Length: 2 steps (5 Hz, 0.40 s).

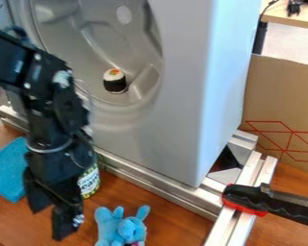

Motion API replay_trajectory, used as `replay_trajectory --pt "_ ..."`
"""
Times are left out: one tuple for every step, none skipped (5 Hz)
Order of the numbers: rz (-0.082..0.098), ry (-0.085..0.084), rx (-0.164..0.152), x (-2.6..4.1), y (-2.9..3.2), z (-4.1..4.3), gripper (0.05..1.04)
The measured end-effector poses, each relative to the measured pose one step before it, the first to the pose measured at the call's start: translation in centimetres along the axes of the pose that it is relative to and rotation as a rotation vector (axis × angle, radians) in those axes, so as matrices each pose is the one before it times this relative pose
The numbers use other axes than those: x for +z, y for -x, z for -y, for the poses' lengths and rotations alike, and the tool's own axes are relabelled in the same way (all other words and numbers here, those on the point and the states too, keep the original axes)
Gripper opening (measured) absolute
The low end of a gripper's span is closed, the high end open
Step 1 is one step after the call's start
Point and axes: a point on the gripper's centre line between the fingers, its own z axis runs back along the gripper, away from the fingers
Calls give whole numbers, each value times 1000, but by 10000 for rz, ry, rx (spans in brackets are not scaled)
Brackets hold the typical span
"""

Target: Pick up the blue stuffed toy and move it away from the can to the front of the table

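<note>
In the lower left of the frame, the gripper (pixel 52 223) is hanging with its fingers parted near the can (pixel 90 181), while the blue plush toy (pixel 120 227) is resting at the bottom, left of centre, their closeness calling for slow, careful movements.

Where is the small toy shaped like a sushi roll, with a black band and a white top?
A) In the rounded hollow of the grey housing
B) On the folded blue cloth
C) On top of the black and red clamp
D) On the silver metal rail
A: the sushi-roll toy stands in the lower part of the hollow in the grey housing.
</note>
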Motion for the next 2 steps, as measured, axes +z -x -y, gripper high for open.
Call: replay_trajectory --pt "-37 72 -635 294 -1272 1401 999" --pt "-170 -213 -390 236 -1526 1342 999"
